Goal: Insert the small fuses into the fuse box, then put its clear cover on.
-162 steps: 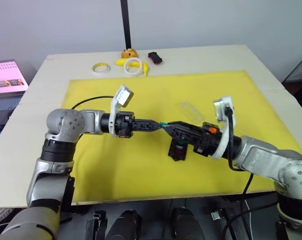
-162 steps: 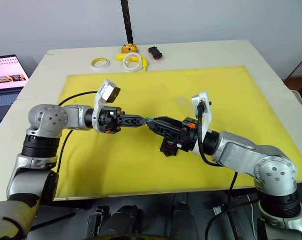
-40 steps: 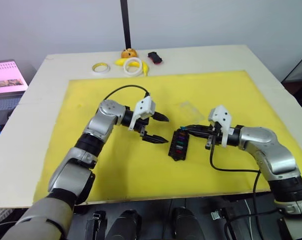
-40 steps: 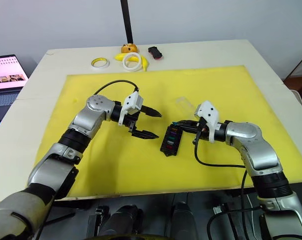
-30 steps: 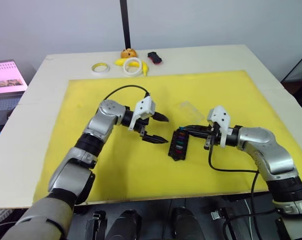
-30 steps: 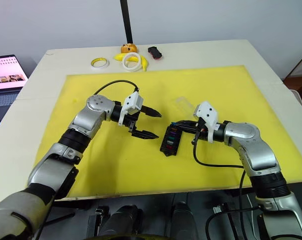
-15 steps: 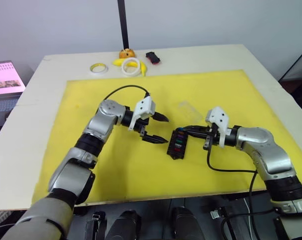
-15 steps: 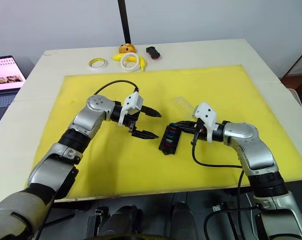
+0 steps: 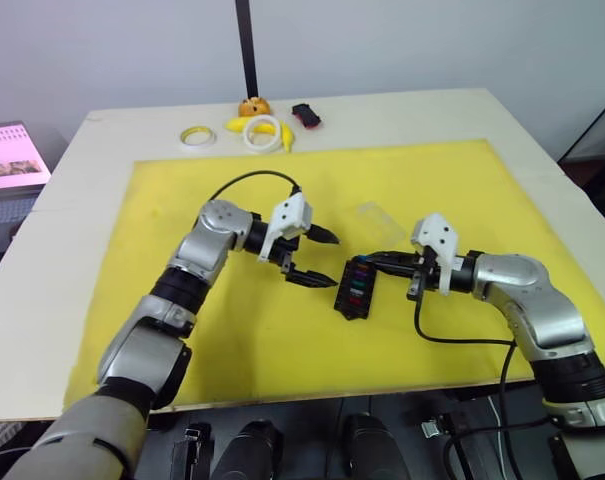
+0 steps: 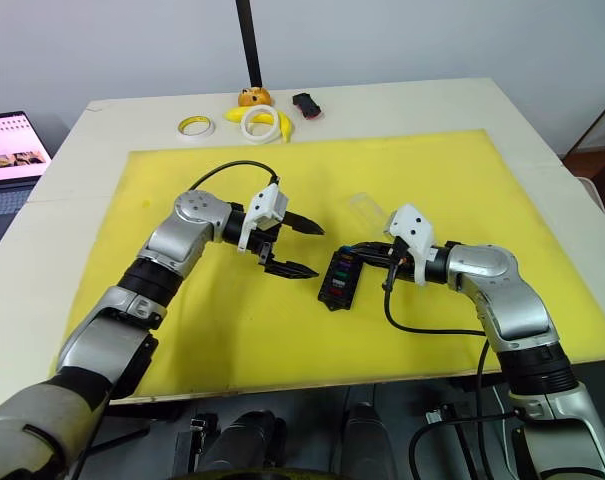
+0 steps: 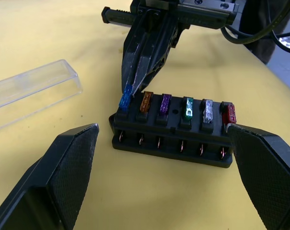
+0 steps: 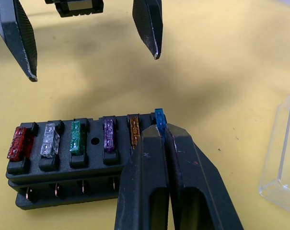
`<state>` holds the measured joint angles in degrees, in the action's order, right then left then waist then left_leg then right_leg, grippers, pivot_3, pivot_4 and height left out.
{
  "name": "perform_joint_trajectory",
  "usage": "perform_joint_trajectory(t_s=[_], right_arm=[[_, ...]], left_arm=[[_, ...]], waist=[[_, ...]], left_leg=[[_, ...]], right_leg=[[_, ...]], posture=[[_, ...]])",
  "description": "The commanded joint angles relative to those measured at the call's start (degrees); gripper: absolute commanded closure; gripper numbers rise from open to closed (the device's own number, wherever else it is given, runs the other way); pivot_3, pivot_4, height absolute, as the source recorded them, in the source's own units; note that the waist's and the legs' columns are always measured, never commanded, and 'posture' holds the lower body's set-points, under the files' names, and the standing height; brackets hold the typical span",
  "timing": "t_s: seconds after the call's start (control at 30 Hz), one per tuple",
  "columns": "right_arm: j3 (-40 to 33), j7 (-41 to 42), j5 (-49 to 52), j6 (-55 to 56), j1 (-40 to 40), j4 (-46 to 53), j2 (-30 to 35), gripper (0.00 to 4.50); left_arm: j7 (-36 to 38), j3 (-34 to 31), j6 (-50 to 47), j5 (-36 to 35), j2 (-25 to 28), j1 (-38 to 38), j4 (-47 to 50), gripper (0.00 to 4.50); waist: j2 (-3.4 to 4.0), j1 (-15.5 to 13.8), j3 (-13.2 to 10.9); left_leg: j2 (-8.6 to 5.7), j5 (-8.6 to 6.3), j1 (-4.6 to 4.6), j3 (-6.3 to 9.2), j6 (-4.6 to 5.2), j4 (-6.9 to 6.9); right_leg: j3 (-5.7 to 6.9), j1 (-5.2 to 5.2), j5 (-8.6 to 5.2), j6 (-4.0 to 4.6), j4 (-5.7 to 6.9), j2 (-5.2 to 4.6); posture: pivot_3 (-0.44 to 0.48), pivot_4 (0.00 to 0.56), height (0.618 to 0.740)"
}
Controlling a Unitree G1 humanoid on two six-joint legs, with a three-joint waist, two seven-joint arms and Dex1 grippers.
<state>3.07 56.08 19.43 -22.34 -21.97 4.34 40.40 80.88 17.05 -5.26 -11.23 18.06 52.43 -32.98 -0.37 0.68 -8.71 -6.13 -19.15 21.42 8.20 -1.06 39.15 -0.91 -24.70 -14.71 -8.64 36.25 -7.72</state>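
Blue fuse (image 12: 159, 118) pinched in right tool (image 12: 163, 139) at fuse box (image 12: 63, 163); left tool (image 11: 154, 158) wide.

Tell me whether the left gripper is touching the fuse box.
Apart. In the left wrist view the left gripper has its jaws spread wide, with yellow mat showing between the left one and the fuse box. The right wrist view agrees.

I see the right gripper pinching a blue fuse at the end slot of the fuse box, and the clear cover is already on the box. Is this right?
Not quite. The right gripper does pinch the blue fuse at the fuse box's end slot, but the left wrist view shows the clear cover lying on the mat beside it.
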Motion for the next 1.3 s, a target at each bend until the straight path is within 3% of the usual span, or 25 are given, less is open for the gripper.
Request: perform_joint_trajectory(t_s=[0.03,0.33,0.43,0.5,0.93,1.3], right_arm=[[-0.76,0.18,-0.12,-0.49,-0.03,2.26,0.88,4.50],[-0.67,0.32,-0.19,-2.77,-0.39,3.77,1.70,4.50],[-1.18,0.37,0.17,-3.59,-0.53,4.77,2.10,3.54],[-1.53,0.48,0.48,-4.40,-0.76,5.55,2.50,2.59],[-3.44,0.06,4.61,-12.14,-2.76,8.60,3.64,2.59],[-0.52,-3.07,3.89,-17.90,-4.65,8.14,2.47,2.59]], left_arm=[[-0.23,-1.26,0.98,0.09,0.13,0.19,1.70,0.02],[-0.41,-1.27,0.92,-0.01,-0.04,-0.01,2.00,0.02],[-0.45,-1.27,0.90,0.03,-0.03,-0.02,2.03,0.00],[-0.44,-1.29,0.96,0.06,0.06,-0.02,1.95,0.00],[-0.98,-1.28,1.07,-0.05,-0.26,-0.05,1.74,0.00],[-1.24,-1.34,1.18,-0.06,-0.18,-0.30,2.03,0.00]], waist=[[0.00,-0.01,0.00],[0.00,-0.03,0.00],[0.00,-0.01,0.00],[0.00,0.02,0.00],[0.00,0.01,0.00],[0.00,0.01,0.00]], left_leg=[[0.00,0.00,0.00,0.00,0.00,0.00],[0.00,0.00,0.00,0.00,0.00,0.00],[0.00,0.00,0.00,0.00,0.00,0.00],[0.00,0.00,0.00,0.00,0.00,0.00],[0.02,0.00,0.01,-0.01,0.00,0.00],[0.02,0.00,0.01,0.00,0.00,0.00]], right_leg=[[0.00,0.00,0.00,0.00,0.00,0.00],[0.00,0.00,0.00,0.00,0.00,0.00],[0.00,0.00,0.00,0.00,0.00,0.00],[0.00,0.00,0.00,0.00,0.00,-0.01],[-0.01,-0.01,0.00,0.00,0.01,-0.01],[0.00,-0.01,0.00,0.00,0.01,-0.02]], posture=[[0.000,0.150,0.740],[0.000,0.150,0.740],[0.000,0.150,0.740],[0.000,0.150,0.740],[0.000,0.150,0.740],[0.000,0.150,0.740]])
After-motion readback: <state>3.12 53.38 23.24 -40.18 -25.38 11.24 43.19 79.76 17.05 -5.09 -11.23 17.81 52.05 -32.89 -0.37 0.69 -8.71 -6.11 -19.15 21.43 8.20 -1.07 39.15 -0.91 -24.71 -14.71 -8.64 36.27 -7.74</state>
